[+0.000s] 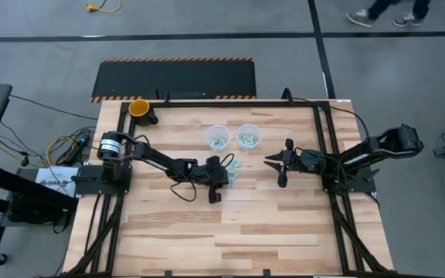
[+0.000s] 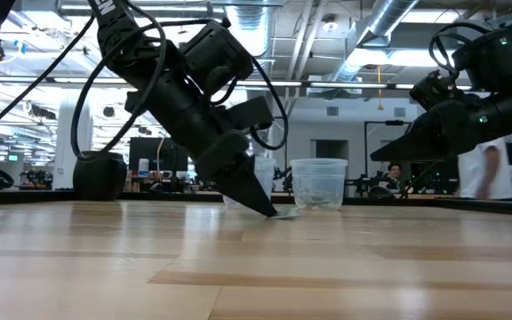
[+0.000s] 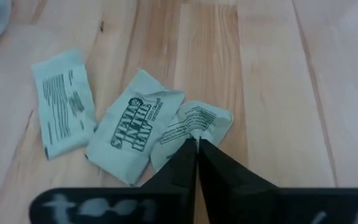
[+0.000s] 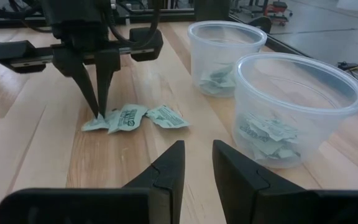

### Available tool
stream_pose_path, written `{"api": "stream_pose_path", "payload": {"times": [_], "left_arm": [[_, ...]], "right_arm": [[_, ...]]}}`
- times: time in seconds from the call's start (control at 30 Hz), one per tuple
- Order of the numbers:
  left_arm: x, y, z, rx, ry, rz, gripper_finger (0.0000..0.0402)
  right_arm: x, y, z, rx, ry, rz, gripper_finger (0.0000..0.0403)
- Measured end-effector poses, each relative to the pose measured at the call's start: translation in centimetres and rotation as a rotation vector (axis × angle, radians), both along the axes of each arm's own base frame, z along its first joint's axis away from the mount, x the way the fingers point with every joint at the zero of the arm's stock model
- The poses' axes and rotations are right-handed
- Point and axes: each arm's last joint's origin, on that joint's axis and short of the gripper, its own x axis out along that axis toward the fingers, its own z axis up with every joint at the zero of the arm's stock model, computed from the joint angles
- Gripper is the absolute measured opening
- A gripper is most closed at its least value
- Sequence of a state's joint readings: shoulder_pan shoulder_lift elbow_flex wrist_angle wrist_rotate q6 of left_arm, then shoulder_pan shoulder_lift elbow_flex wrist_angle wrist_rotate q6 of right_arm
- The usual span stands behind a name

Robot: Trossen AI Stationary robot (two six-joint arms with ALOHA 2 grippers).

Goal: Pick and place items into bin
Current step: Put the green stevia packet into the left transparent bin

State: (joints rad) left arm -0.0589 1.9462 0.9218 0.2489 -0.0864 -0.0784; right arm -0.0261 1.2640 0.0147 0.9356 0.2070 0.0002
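Left end effector (image 3: 196, 144) pinched narrow on one stevia packet (image 3: 194, 124) mid-desk (image 1: 207, 239), two more packets beside. Right end effector (image 4: 197, 158) hovering, slightly parted, near two clear cups (image 4: 298, 106).

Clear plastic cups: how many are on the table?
2: one cup nearer the right gripper, the other cup just beyond it. Both hold green packets.

Pale planked wood table (image 1: 230, 232), smooth with a soft sheen. Thin crinkled paper packets (image 3: 135, 127), matt pale green with dark print. Clear, glossy plastic cups (image 4: 297, 106), slightly cloudy, more packets inside. Matt black left gripper (image 3: 196, 155) fingers pinched on one packet; right gripper (image 4: 197, 162) likewise matt black.
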Motion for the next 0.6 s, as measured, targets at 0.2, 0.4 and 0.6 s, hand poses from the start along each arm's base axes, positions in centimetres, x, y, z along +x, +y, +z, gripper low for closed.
{"api": "stream_pose_path", "payload": {"times": [0.2, 0.4, 0.6], "left_arm": [[-0.6, 0.0, 1.9, -0.013, -0.006, 0.007, 0.0003], [-1.1, 0.0, 4.1, -0.014, -0.031, 0.007, 0.0003], [-1.7, 0.1, 6.0, 0.019, -0.058, 0.007, 0.0003]], "right_arm": [[0.0, 0.0, 0.0, 0.0, 0.0, 0.0, 0.0075], [0.0, 0.0, 0.0, 0.0, 0.0, 0.0, 0.0075], [0.0, 0.0, 0.0, 0.0, 0.0, 0.0, 0.0075]]}}
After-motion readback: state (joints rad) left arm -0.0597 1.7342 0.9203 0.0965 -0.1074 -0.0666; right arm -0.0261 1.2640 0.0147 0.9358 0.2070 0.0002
